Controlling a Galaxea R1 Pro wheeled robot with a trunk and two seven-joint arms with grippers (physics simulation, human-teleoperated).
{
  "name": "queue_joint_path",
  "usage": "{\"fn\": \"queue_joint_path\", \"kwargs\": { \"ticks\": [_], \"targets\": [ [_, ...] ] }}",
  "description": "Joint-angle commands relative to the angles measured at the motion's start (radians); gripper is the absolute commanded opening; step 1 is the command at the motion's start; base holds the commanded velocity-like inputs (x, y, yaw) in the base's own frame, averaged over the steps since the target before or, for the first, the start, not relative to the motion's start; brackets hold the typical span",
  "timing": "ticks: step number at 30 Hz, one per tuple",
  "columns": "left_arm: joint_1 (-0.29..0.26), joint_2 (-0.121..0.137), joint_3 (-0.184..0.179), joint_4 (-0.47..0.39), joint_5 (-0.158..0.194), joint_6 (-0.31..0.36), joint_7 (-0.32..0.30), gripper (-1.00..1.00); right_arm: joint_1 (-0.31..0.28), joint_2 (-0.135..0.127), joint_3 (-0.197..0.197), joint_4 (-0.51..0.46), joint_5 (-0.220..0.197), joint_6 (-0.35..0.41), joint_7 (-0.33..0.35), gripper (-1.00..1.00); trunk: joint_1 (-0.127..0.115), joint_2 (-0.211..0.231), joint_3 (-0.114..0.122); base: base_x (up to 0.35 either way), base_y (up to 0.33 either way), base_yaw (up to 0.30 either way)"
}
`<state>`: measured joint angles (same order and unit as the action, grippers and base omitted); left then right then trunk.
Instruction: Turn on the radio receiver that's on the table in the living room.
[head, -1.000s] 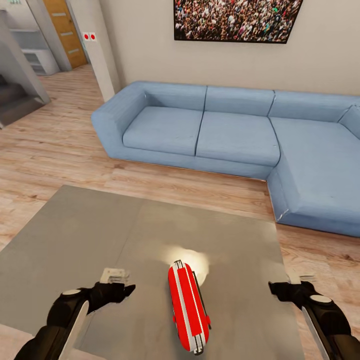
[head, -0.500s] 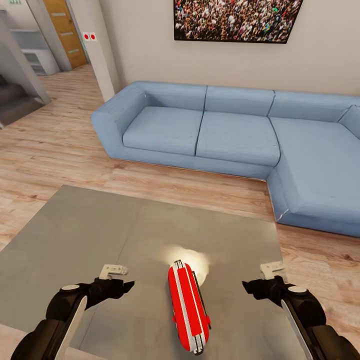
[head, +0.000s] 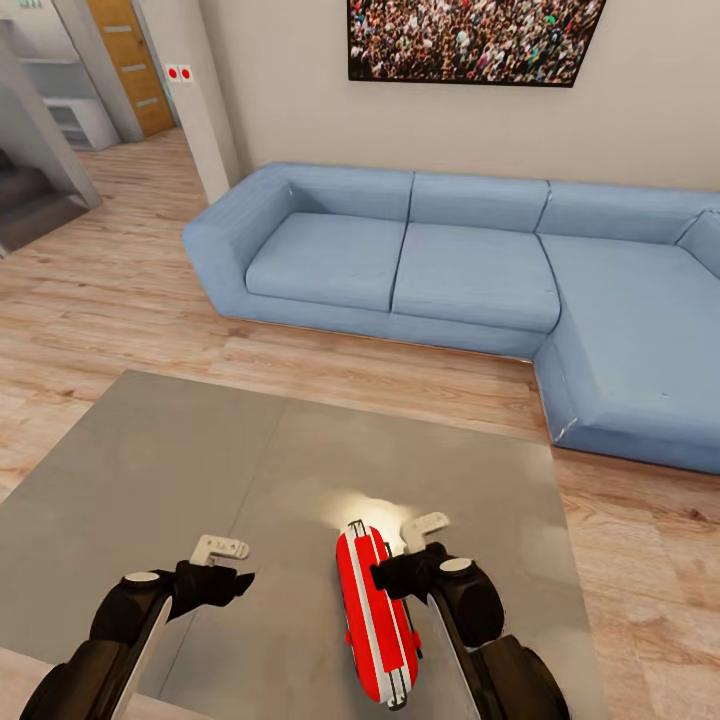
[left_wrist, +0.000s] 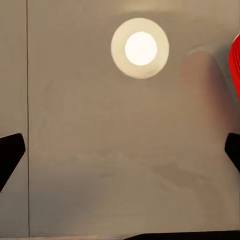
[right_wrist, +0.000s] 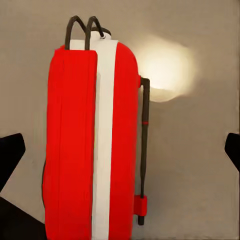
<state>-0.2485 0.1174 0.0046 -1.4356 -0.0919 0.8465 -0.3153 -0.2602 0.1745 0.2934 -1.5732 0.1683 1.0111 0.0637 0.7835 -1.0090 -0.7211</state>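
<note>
The red radio receiver (head: 372, 612) with white stripes lies on the glossy grey table (head: 150, 450), near its front edge. In the right wrist view the radio receiver (right_wrist: 92, 150) stands on edge, black handle (right_wrist: 82, 27) at one end and a thin black antenna along its side. My right gripper (head: 400, 557) hovers just above the radio's right side, open, with its fingertips (right_wrist: 11, 152) spread wide and nothing held. To the radio's left, my left gripper (head: 226, 565) stands open over bare tabletop (left_wrist: 120, 150). The radio's red edge (left_wrist: 235, 60) shows in the left wrist view. The dial is hidden.
A bright lamp reflection (head: 375, 510) shines on the table behind the radio. Beyond the table are a wood plank floor (head: 120, 300), a blue L-shaped sofa (head: 470, 270) and a crowd picture (head: 470, 40) on the wall. A doorway (head: 130, 60) opens at the far left.
My right arm has swung left from the table's right side to just over the radio. The left gripper has shifted slightly left. The radio has not moved.
</note>
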Motion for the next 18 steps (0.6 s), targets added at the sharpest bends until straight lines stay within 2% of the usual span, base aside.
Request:
{"fn": "queue_joint_path", "kwargs": {
  "ticks": [1,6,18],
  "targets": [
    [0.000,-0.001,0.000,0.004,-0.006,0.000,0.000,1.00,-0.005,0.000,0.026,0.000,0.013,0.019,-0.016,1.00,0.000,0.000,0.000,0.000,0.000,0.000],
    [0.000,-0.006,0.000,0.009,-0.014,0.000,0.001,1.00,-0.019,0.000,0.059,-0.001,0.024,0.035,-0.030,1.00,0.000,0.000,0.000,0.000,0.000,0.000],
    [0.000,-0.012,0.000,0.011,-0.017,0.002,0.002,1.00,-0.022,0.000,0.069,0.003,0.025,0.036,-0.035,1.00,0.000,0.000,0.000,0.000,0.000,0.000]
  ]
}}
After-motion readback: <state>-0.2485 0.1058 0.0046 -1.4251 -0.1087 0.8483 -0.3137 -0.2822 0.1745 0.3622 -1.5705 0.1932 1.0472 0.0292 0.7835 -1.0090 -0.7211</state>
